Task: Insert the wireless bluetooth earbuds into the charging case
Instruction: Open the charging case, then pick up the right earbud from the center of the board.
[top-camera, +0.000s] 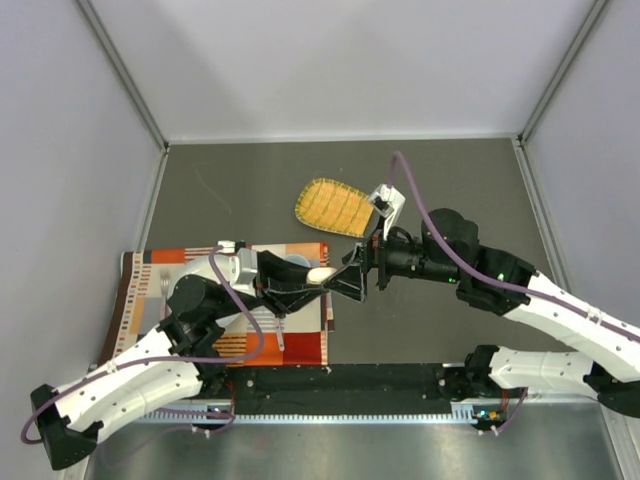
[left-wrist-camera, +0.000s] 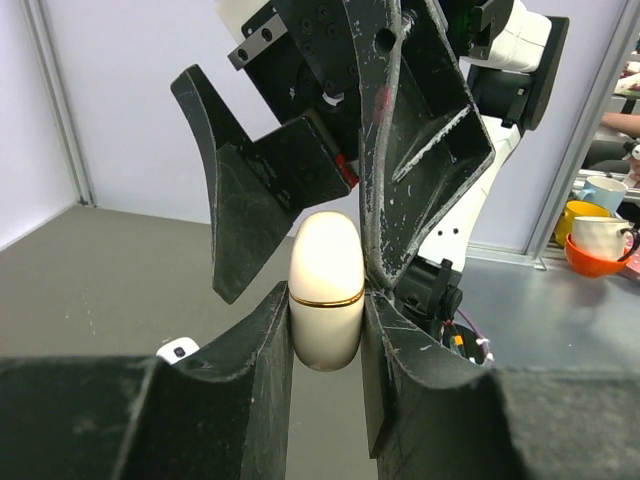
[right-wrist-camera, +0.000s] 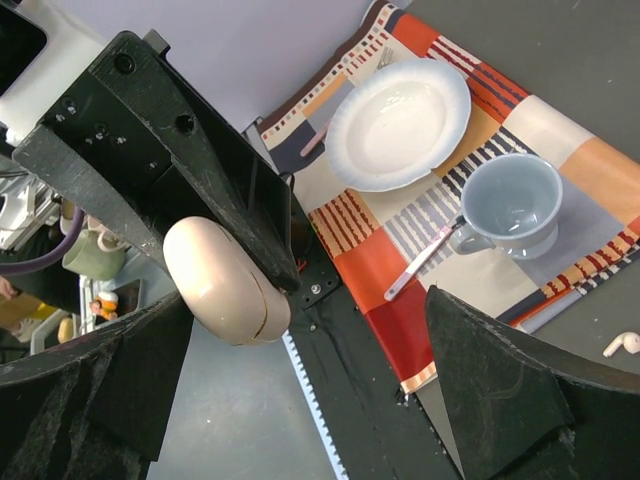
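Near the centre of the overhead frame, the left tool (top-camera: 300, 283) pinches a smooth cream egg-shaped plastic charging case (top-camera: 319, 273), closed, with a thin gold seam around its middle. In the left wrist view the case (left-wrist-camera: 326, 290) stands upright between the two black fingers (left-wrist-camera: 258, 400), which press against its lower half on both sides. The right tool (top-camera: 352, 275) faces it from the right of the overhead frame, its fingers spread; in the left wrist view one of them (left-wrist-camera: 255, 190) is apart from the case at upper left while the other touches or nearly touches the case's right side. In the right wrist view the case (right-wrist-camera: 226, 282) sits at centre left, with the right tool's own fingers (right-wrist-camera: 500, 385) wide apart on either side.

One small white comma-shaped plastic earbud (right-wrist-camera: 624, 343) lies on the dark grey worktop (right-wrist-camera: 560, 50) at the right edge of the right wrist view. On a striped orange, white and brown cloth placemat (right-wrist-camera: 520, 130) rest a white round ceramic plate (right-wrist-camera: 398, 124) and a pale blue ceramic cup (right-wrist-camera: 510, 205), with a pale spoon (right-wrist-camera: 420, 262) beside the cup. A yellow woven oval mat (top-camera: 332, 206) lies above centre in the overhead frame.
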